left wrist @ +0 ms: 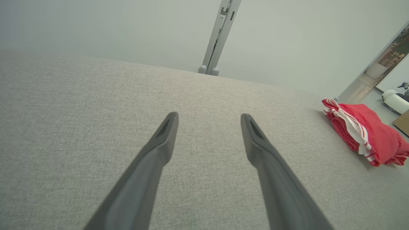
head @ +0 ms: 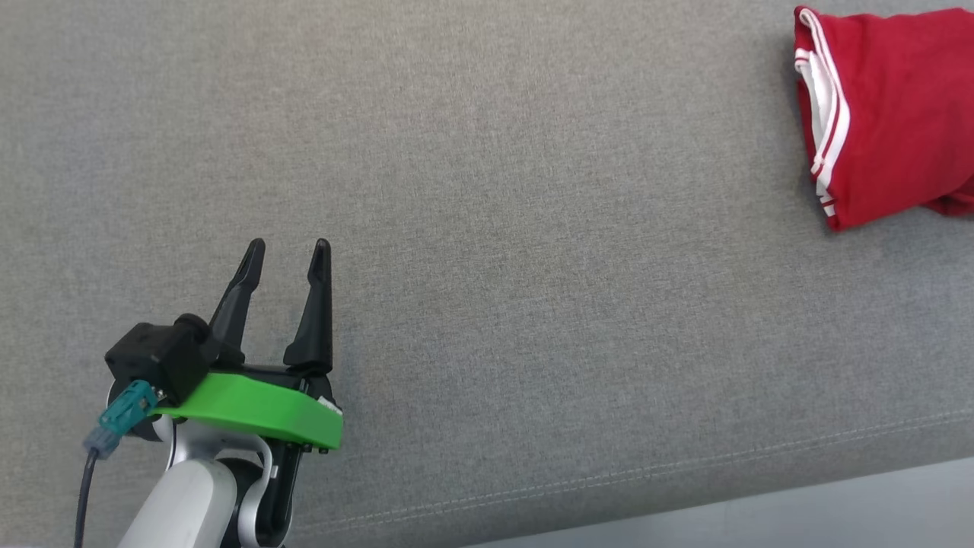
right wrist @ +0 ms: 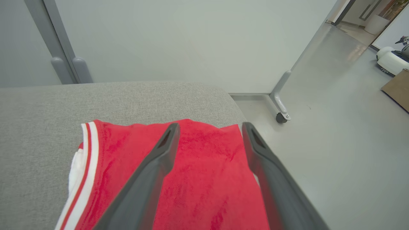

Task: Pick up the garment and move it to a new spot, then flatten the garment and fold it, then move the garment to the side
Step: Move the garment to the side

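The folded red cloth garment with white-striped trim (head: 890, 114) lies beneath the released right pincer (right wrist: 210, 125), at the grey fabric bench (head: 533, 228) edge. Left pincer (head: 289, 245) released, empty, well apart. Task looks essentially finished.

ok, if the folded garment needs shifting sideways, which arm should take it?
Right. The right gripper hangs open over the red garment at the right end of the grey cushion. The left gripper, also open, sits far across the cushion from it.
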Controlling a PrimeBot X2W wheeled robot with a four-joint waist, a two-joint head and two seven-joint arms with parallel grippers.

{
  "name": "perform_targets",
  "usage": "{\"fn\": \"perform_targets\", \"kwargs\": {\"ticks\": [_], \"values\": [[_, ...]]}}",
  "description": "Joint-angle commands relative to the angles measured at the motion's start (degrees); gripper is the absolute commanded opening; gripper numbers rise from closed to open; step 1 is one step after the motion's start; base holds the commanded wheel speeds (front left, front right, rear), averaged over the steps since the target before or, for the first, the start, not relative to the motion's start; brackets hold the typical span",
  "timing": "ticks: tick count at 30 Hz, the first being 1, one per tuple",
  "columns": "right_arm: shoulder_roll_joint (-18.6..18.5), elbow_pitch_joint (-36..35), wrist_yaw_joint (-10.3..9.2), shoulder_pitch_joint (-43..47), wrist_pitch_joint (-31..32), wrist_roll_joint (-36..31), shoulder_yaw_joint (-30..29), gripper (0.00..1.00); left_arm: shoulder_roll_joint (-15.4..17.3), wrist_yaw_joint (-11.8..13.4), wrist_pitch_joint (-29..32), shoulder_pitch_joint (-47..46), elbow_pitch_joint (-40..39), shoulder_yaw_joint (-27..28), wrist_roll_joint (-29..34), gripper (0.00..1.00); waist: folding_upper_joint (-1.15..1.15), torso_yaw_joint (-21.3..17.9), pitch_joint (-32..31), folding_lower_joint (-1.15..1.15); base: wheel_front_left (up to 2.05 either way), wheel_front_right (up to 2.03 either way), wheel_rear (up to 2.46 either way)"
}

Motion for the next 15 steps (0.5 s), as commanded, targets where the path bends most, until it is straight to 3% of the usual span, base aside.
{"fn": "perform_targets", "kwargs": {"ticks": [1,15], "values": [[0.06,-0.90,-0.06,1.48,-0.60,2.29,0.78,1.00,0.02,-0.04,0.40,-0.75,1.14,0.10,-0.25,1.00,0.00,0.72,-4.74,0.00,0.00,0.00,0.00],[2.64,-14.40,-0.06,15.47,-2.18,14.33,10.13,1.00,0.34,1.39,-1.80,1.05,9.33,1.98,-1.12,1.00,0.00,4.87,-16.45,0.00,0.00,0.00,0.00]]}}
